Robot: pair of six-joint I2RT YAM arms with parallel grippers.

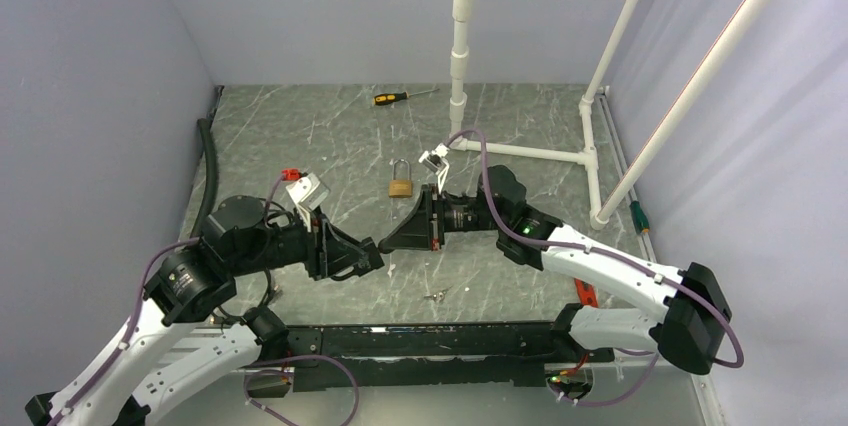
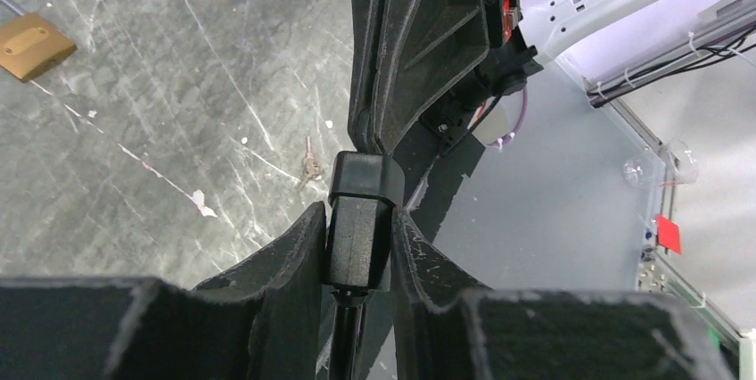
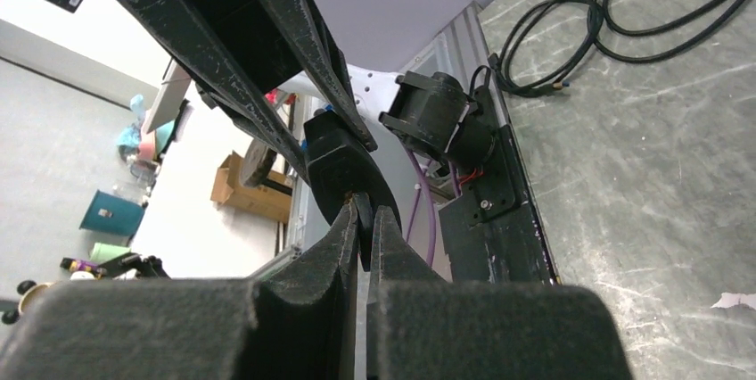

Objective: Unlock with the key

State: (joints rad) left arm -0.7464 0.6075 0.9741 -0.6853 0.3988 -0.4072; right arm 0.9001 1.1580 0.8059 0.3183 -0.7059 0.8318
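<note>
Both arms are meeting mid-table, nose to nose. My left gripper (image 1: pixel 374 257) is pinching a black block (image 2: pixel 364 185) between its two fingers. The block stands upright in the grip, and a thin dark stem runs down from its lower end between the fingers. I can't tell what the block actually is.

My right gripper (image 3: pixel 365 221) comes in from the opposite side, its fingers pressed almost together right at the top end of that block. On the right wrist camera there's a thin dark sliver between the tips. I can't make out whether it's part of the block or something separate.

The brass padlock (image 1: pixel 401 187) lies flat on the grey marbled table (image 1: pixel 300 136), just beyond the two grippers on the far side. Its shackle points away from me and looks seated in the body. Neither gripper touches it.

A small metal piece that looks like the key (image 1: pixel 435 295) lies on the table nearer to me, close to the black base rail. It's well apart from the padlock, and nothing is holding it.

Further back lies a screwdriver (image 1: pixel 400 97) with a yellow-and-black handle, beside the white pipe frame (image 1: pixel 520 151). A black hose (image 1: pixel 210 166) runs along the left edge of the table.
</note>
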